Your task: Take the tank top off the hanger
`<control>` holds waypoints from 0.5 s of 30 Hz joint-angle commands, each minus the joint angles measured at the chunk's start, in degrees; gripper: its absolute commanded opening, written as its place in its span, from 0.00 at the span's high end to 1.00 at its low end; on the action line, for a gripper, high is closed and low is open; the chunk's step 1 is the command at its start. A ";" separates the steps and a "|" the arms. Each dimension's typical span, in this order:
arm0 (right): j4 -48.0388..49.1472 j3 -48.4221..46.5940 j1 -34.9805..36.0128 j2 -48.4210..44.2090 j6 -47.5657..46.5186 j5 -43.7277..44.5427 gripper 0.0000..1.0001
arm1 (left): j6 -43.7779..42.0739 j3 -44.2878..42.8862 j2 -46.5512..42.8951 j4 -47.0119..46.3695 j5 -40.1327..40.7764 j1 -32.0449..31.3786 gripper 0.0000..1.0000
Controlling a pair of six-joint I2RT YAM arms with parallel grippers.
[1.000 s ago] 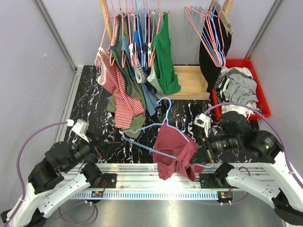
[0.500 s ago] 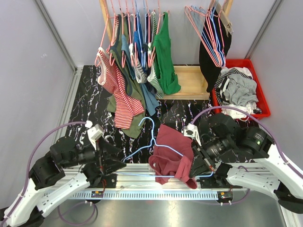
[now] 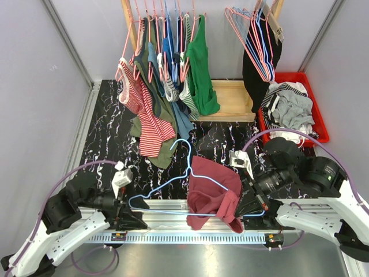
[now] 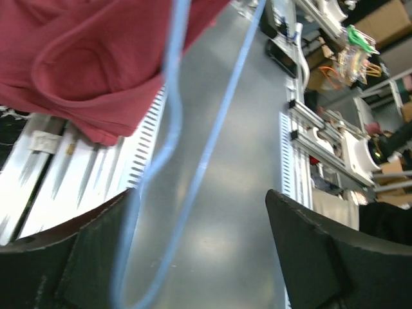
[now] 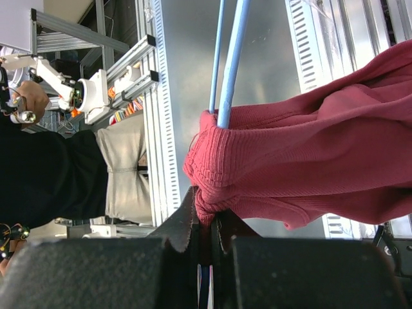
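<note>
Hanger axis decides it: we see the light-blue wire hanger (image 3: pixel 167 187) lying 9-to-3 at the scene's 6 o'clock, the maroon ribbed tank top (image 3: pixel 210 193) bunched on its 3 o'clock half. Our right gripper (image 5: pixel 206 215), the nearer one, pinches that cloth tight. Our left gripper (image 4: pixel 199 199), spread wide, straddles the bare 9 o'clock wire.

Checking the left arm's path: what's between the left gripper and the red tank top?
Bare wire of the blue hanger spans that stretch, from the open left gripper to the tank top; the top view shows it.
</note>
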State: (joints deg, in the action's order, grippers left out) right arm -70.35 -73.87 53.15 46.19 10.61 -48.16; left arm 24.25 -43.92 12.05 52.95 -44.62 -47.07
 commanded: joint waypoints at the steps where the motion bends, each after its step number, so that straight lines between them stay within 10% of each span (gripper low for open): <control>1: 0.74 -1.54 0.56 0.47 -1.12 -1.67 1.00 | 0.53 -0.64 -1.68 -4.69 -8.55 0.14 0.20; 10: 0.91 -0.40 0.56 0.48 -0.50 -1.58 1.00 | 0.18 -1.25 -2.47 -4.88 -10.92 0.13 0.35; 15: 0.91 -0.31 0.56 0.39 -0.50 -3.52 1.00 | -2.28 -3.89 -2.47 -0.74 -5.22 -0.21 0.24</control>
State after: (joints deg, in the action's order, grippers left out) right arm -70.61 -73.82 53.21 46.78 10.37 -49.15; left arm 23.29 -44.84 10.13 52.10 -51.42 -47.07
